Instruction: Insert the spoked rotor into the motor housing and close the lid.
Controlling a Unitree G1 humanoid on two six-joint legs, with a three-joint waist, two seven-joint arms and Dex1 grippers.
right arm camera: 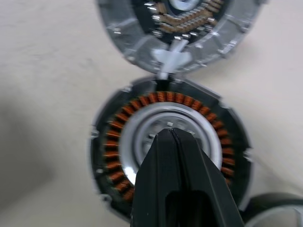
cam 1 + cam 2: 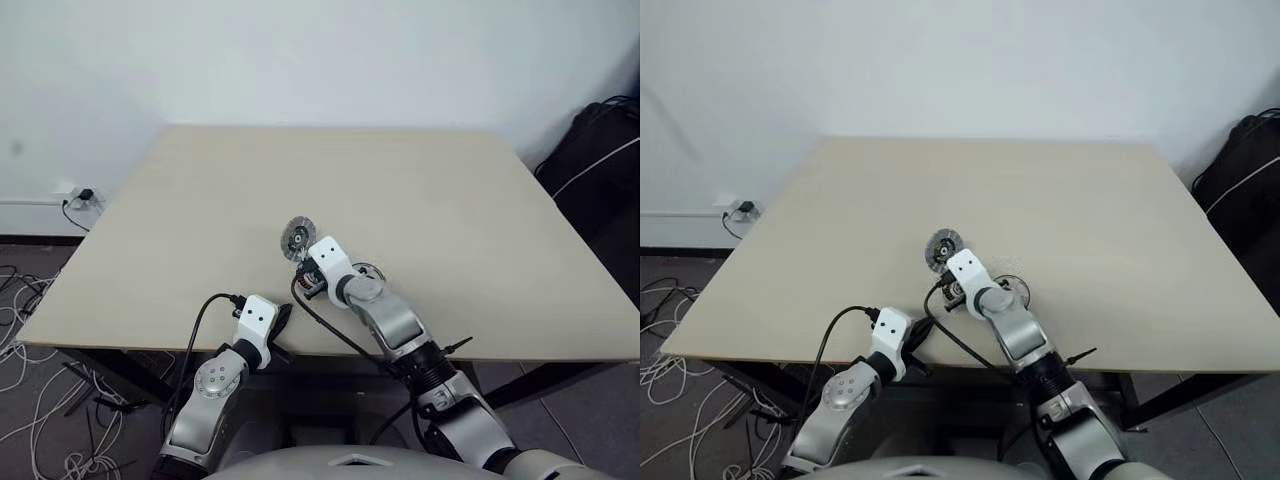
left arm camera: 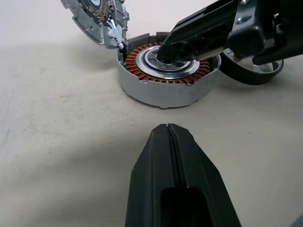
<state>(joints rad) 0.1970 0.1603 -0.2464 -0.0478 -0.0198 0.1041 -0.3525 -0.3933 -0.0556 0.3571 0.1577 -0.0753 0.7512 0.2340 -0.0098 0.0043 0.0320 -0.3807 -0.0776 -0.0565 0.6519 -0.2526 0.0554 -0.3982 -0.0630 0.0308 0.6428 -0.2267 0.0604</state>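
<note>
Nearest the robot, the left gripper (image 3: 166,130) hangs just above the beige table (image 2: 450,200), its two black fingers pressed together on nothing, pointing at the work as if standing by. A little farther on, the motor housing (image 3: 163,82) sits flat on the table with its ring of copper windings facing up around a silver centre. The right gripper (image 1: 171,135) reaches down over it, jaws likewise closed and empty, its tip at or just above the silver centre; whether it touches cannot be told. It is moving over the housing rather than picking anything up. Just beside the housing, on the right arm's side, lies the spoked rotor (image 3: 251,71), a dark ring still outside the housing, so insertion appears not yet done. Beyond the housing the lid (image 1: 177,28) stands swung open, joined at the housing's far rim by a small white hinge piece (image 1: 170,59), leaving the cavity free for the rotor.
</note>
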